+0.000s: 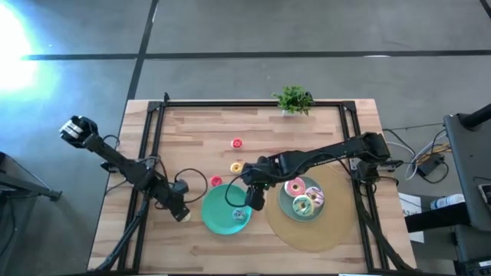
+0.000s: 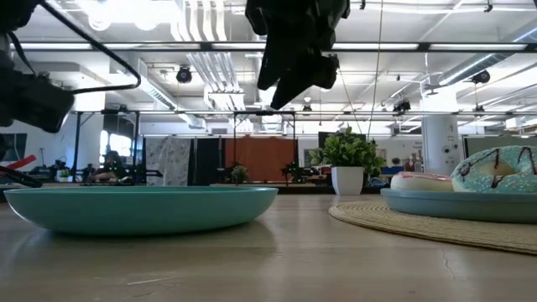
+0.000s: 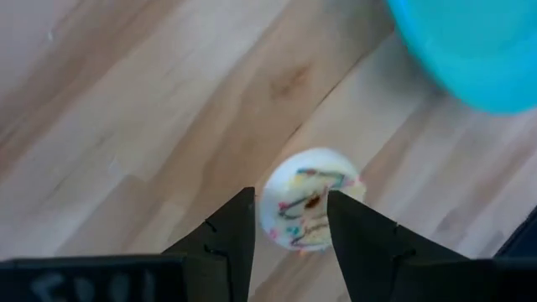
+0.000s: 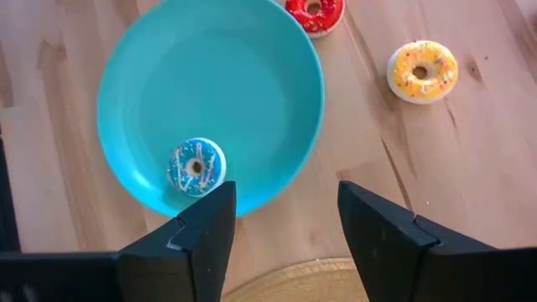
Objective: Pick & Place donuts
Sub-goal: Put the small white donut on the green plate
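Observation:
A small cream donut (image 3: 309, 195) with coloured sprinkles lies on the wood near the left teal plate (image 3: 470, 50). My left gripper (image 3: 289, 195) hovers over it, part open, one finger on each side; it shows left of that plate (image 1: 182, 215). My right gripper (image 4: 285, 189) is open and empty, raised above the plate's right rim (image 1: 253, 198). A small blue donut (image 4: 195, 166) lies in this plate (image 1: 219, 211). A red donut (image 4: 315, 13), a yellow one (image 4: 422, 71) and a pink-red one (image 1: 236, 142) lie on the table. Three larger donuts (image 1: 303, 197) sit in the right plate. My left gripper comes at the cream donut from above, fingers pointing down. The donut's right part (image 3: 357, 186) runs behind one finger (image 3: 352, 226), and its left edge sits just clear of the other. I cannot tell whether either finger touches it.
The right teal plate (image 1: 285, 205) rests on a round woven mat (image 1: 322, 230) at the near right. A small potted plant (image 1: 293, 100) stands at the far edge. A black frame (image 1: 253, 103) runs round the table top. Bare wood lies at the far left.

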